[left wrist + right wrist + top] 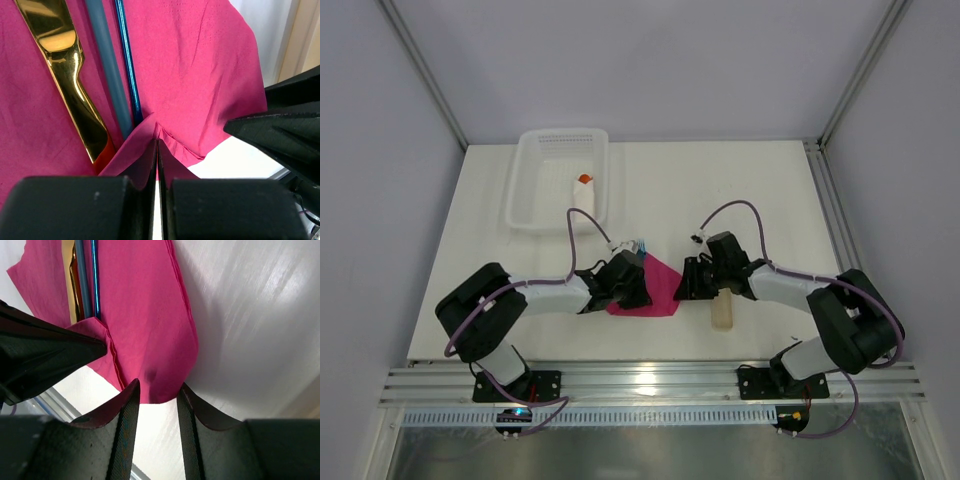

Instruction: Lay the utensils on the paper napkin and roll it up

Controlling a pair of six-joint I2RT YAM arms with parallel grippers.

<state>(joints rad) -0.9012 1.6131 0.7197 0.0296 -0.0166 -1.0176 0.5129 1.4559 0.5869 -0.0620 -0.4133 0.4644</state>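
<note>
So, your left gripper (157,150) was pinched shut on the napkin (200,75) at its near edge. The utensils (107,80) lay on it just beyond, long axes running straight away from those fingers. Your right gripper (157,390) was open, the neighbouring corner between its jaws.

— What sort of place is shown here?

— A robot test lab is shown, not a home.

— How can that be told?

— A left arm (545,295) and a right arm (785,285) are bolted to a metal rail (640,385) at the edge of a plain white table (760,190). The table is closed in by bare grey walls (650,70) and metal posts (425,72). Purple cables (740,203) are looped along the arms, and a small blue light (517,412) is lit below one base.
</note>
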